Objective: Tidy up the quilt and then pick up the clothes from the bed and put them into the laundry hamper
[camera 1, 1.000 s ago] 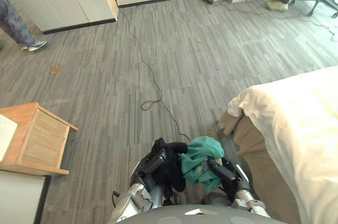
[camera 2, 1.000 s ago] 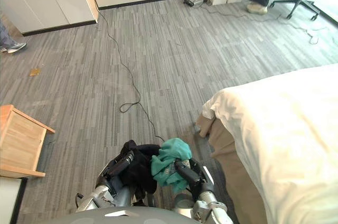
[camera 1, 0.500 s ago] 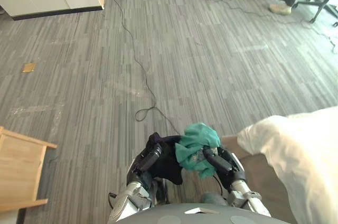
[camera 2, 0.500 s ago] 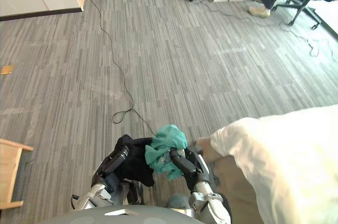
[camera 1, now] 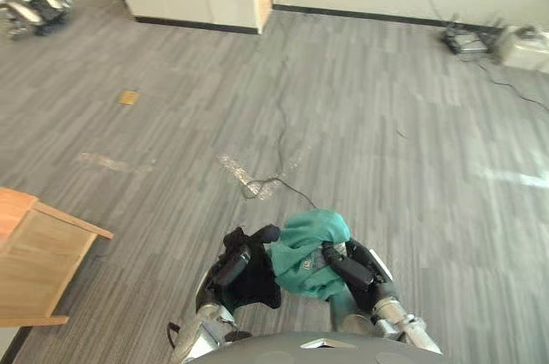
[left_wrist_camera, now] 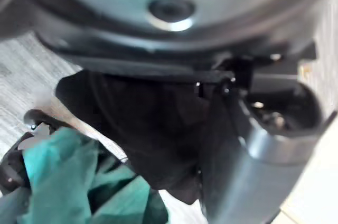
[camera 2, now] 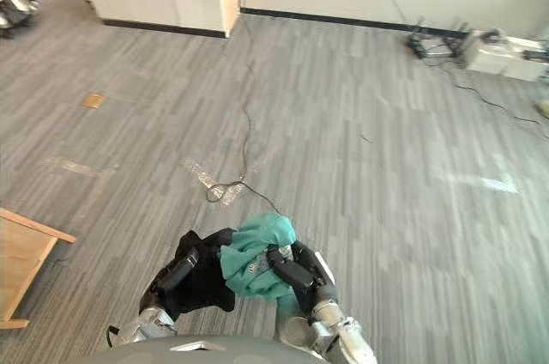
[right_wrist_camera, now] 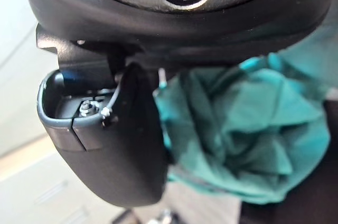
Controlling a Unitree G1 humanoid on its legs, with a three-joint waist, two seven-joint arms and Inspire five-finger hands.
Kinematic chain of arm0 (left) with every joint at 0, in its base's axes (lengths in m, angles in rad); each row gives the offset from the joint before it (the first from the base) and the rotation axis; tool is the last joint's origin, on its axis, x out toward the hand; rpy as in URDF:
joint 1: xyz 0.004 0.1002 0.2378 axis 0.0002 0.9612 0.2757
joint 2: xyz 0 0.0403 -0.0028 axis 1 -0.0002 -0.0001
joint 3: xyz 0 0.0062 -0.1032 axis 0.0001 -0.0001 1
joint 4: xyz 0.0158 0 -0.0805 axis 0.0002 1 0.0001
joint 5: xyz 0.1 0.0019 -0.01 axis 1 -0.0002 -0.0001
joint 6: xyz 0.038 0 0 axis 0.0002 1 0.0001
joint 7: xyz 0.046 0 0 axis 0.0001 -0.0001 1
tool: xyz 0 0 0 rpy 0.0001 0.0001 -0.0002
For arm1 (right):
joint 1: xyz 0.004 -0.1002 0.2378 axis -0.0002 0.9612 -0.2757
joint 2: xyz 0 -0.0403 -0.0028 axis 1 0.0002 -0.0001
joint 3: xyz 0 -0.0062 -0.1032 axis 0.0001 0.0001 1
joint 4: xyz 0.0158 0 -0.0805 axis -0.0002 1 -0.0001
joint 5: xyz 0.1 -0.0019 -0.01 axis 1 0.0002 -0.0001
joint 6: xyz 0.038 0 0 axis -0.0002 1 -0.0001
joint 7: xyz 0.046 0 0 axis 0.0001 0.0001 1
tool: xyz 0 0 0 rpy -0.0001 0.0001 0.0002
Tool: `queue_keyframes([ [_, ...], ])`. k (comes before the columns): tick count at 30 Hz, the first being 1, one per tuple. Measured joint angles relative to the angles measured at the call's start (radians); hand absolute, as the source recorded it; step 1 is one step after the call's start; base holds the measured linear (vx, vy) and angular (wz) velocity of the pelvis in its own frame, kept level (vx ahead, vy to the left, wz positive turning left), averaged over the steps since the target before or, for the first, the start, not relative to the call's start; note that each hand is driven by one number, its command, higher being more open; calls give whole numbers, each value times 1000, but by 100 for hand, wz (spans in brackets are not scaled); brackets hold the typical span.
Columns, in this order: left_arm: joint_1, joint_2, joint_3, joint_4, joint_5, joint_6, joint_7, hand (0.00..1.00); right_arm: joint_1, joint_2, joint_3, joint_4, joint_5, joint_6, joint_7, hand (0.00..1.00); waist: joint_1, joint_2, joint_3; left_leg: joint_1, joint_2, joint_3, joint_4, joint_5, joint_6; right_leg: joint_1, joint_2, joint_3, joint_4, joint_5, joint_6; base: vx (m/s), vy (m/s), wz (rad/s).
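Two garments aloft, well right of the wooden cabinet [camera 1: 43, 252]: left hand [camera 1: 233, 263] curled round the black garment [camera 1: 254, 285], right hand [camera 1: 353, 269] clamped on the teal garment [camera 1: 307, 245]. Danger? Teal folds bulge loose above its grip; a jolt could spill them onto the floor [camera 1: 412, 166].

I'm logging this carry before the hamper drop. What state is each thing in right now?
black garment: bunched, held off the floor in the left hand.
teal garment: crumpled, held in the right hand.
left hand: shut on the black garment.
right hand: shut on the teal garment.
wooden cabinet: upright on the floor.
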Motion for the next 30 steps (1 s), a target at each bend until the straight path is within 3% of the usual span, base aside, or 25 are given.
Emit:
queue_keyframes([
  [1,3,-11,8,10,-41,11,0,0,-20,-4,-14,0,0,8,-1,0,0,8,5,-72,21,2,140,150,-32,43,16,-18,-6,-27,-20,328,-376,29],
  [2,6,-19,14,12,-49,15,-1,0,-21,-4,-16,0,0,8,-1,0,1,7,11,-105,34,5,209,215,-39,77,28,-25,-26,-37,-29,428,-426,35],
  [3,4,-31,18,10,-52,11,-9,0,-18,-5,-35,-1,0,8,0,0,11,15,13,-171,47,24,343,200,-50,158,50,-47,-81,-49,-50,417,-372,22],
  [5,1,-40,19,5,-54,-2,-40,0,-11,-12,-66,-3,0,3,3,0,30,7,18,-229,1,71,407,134,-36,269,60,-58,-149,-69,-80,377,-330,9],
  [7,2,-57,18,-4,-56,-18,-53,0,-14,-34,-95,-3,0,-21,32,0,39,8,19,-311,-87,148,294,50,-34,369,63,-72,-235,-84,-97,291,-239,9],
  [9,4,-67,19,-16,-57,-32,-53,0,-7,-39,-107,-5,-1,-29,51,0,51,5,23,-347,-131,224,162,35,-34,429,65,-84,-278,-96,-107,319,-175,24],
  [10,14,-74,20,-46,-84,-36,-41,0,-6,-39,-109,-5,-2,-29,60,0,55,-1,32,-375,-146,338,34,42,-34,485,66,-115,-313,-109,-105,394,-183,51],
  [12,15,-81,20,-56,-91,-38,-31,0,-4,-39,-107,-5,-2,-27,61,0,55,-3,35,-385,-138,475,-68,65,-16,536,75,-161,-341,-133,-84,317,-131,75],
  [13,22,-87,19,-65,-92,-42,-25,0,-4,-39,-98,-5,-1,-27,58,0,60,-7,34,-381,-131,584,-140,84,33,581,85,-207,-345,-177,-44,367,-96,81],
  [14,25,-89,20,-68,-91,-44,-23,0,-5,-39,-94,-5,-1,-27,57,0,65,-9,32,-379,-129,611,-151,86,53,593,89,-220,-344,-196,-32,398,-82,89],
  [15,30,-88,21,-78,-84,-47,-20,0,-10,-33,-79,0,-1,-27,47,0,79,-27,20,-377,-129,650,-160,78,115,610,88,-250,-341,-227,6,444,-97,68],
  [16,30,-88,23,-83,-72,-57,-16,0,-21,-32,-64,8,0,-27,33,0,92,-45,0,-369,-136,648,-195,74,154,573,74,-265,-203,-257,60,490,-112,77],
  [17,28,-86,28,-75,-70,-66,-8,0,-56,-32,-41,28,2,-27,19,0,100,-52,-2,-361,-140,628,-205,135,226,448,25,-246,108,-265,94,496,-119,65],
  [18,26,-79,28,-76,-62,-72,-3,0,-72,-20,-32,49,3,-26,10,0,101,-79,-4,-354,-154,617,-208,126,227,380,-16,-234,258,-235,110,606,-154,84],
  [19,25,-63,26,-77,-16,-77,8,0,-90,10,-21,82,2,-26,-6,0,93,-118,-2,-327,-190,574,-216,118,223,287,-100,-251,474,-195,54,518,-150,116],
  [20,27,-45,18,-74,15,-77,16,0,-89,28,-20,106,2,-26,-19,0,78,-125,3,-284,-203,515,-222,101,220,261,-139,-257,543,-218,15,666,-220,147],
  [21,33,-35,8,-74,31,-77,17,0,-81,38,-19,121,2,-26,-27,0,72,-119,6,-245,-205,466,-235,94,217,255,-140,-243,529,-228,-1,593,-220,148],
  [23,36,-21,-8,-78,53,-77,19,0,-46,51,-18,120,2,-30,-36,0,56,-103,11,-177,-202,370,-273,92,213,244,-107,-188,422,-239,-10,556,-242,142],
  [24,39,-11,-7,-85,58,-82,18,0,-18,54,-13,115,3,-42,-39,0,40,-91,8,-141,-196,305,-299,95,204,221,-71,-127,301,-238,-8,598,-346,184],
  [25,39,-4,-4,-99,80,-91,18,0,7,56,-15,106,3,-60,-40,0,26,-84,9,-103,-189,237,-335,92,177,175,-50,-62,141,-224,14,586,-365,170],
  [27,32,6,-5,-112,80,-91,18,0,16,59,-24,102,4,-63,-40,0,25,-73,11,-82,-181,195,-354,75,144,126,-46,-1,1,-194,52,373,-284,99],
  [28,30,12,-3,-112,79,-86,18,0,19,61,-38,102,6,-62,-40,0,26,-71,13,-57,-170,160,-358,55,109,88,-45,81,-193,-102,76,346,-335,80],
  [29,31,17,-3,-112,79,-85,18,0,22,61,-40,102,6,-62,-40,0,26,-74,11,-46,-169,148,-358,45,92,80,-48,118,-264,-58,85,536,-541,94],
  [30,37,31,0,-113,79,-75,14,0,29,62,-43,101,5,-61,-41,0,24,-79,14,-11,-162,123,-356,16,43,72,-57,165,-338,10,110,563,-662,93],
])
